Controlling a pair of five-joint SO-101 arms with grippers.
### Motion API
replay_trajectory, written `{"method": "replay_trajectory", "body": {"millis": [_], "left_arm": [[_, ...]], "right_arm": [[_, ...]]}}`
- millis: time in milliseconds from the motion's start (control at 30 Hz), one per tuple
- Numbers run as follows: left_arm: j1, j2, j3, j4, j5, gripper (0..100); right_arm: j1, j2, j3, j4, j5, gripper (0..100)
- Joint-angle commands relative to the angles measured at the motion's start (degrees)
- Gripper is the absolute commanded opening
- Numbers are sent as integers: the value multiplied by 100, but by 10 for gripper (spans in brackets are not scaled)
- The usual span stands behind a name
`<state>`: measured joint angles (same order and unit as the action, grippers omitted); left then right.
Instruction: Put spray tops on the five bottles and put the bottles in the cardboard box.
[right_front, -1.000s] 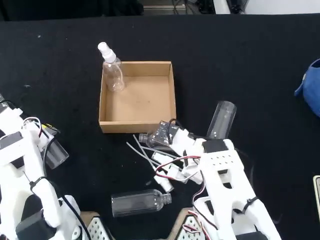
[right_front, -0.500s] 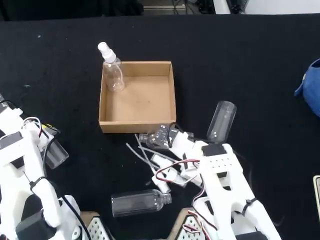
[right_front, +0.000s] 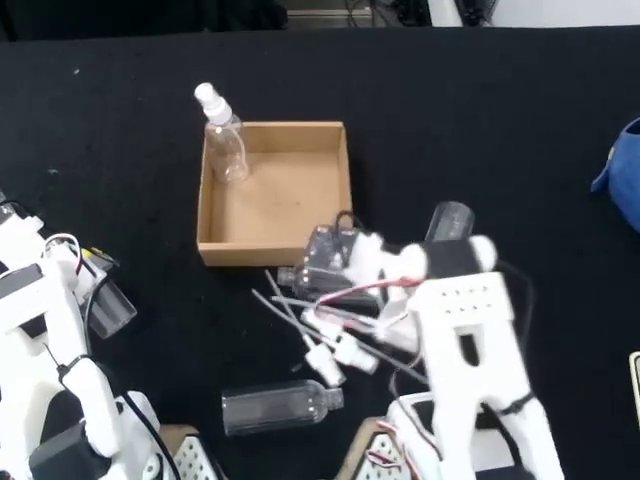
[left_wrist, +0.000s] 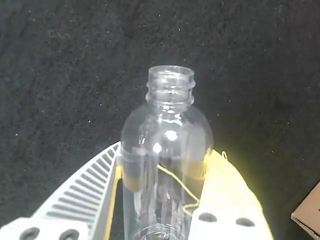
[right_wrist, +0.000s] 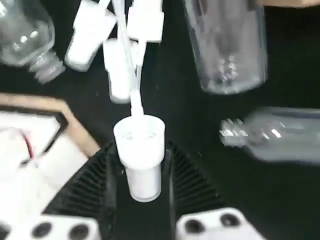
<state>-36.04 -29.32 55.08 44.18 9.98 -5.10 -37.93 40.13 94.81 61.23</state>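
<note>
Black cloth is covering the tabletop (right_front: 480, 110) where we are working. Our left pincer (left_wrist: 169, 151) is squeezing a clear bottle (left_wrist: 167, 120) around its body, with one finger pressing on each side. This bottle's mouth is open, with no top on it, and it is pointing away from the wrist. From above, we are seeing it at the left side of the tabletop, well apart from the cardboard box (right_front: 275, 250).

Our right pincer (right_wrist: 140, 147) is gripping a white spray top (right_wrist: 141, 175) tight between its two fingers. A thin tube (right_wrist: 135, 100) is sticking out of that top, away from the wrist. From above, this pincer is hanging just in front of the box's near wall. A bare bottle (right_front: 292, 275) is lying just beside it, partly hidden.

Some loose spray tops (right_front: 335, 352) are lying near the right arm, and their thin tubes are crossing each other. A second bare bottle (right_front: 280, 408) is lying on its side near the front edge, between our two arms. A third bare bottle (right_front: 447, 222) is peeking out from behind the right arm.

Inside the box, a finished bottle (right_front: 222, 135) is standing upright in the far left corner, wearing its white top. A blue thing (right_front: 625, 185) is showing at the right edge.
</note>
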Motion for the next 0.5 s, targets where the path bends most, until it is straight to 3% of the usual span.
{"method": "replay_trajectory", "body": {"millis": [0, 133, 233, 333, 467], "left_arm": [[4, -237, -31, -62, 44, 30], [4, -237, -31, -70, 53, 30], [4, -237, -31, -79, 53, 30], [4, -237, -31, -62, 53, 30], [13, -237, -31, -44, 53, 30]], "right_arm": [[1187, 356, -1095, 185, 378, 11], [2532, 365, -1262, -466, 369, 11], [3332, 374, -884, -1213, -105, 11], [4044, 374, -374, -2295, -1196, 15], [4703, 470, 233, -3367, -3191, 15]]}}
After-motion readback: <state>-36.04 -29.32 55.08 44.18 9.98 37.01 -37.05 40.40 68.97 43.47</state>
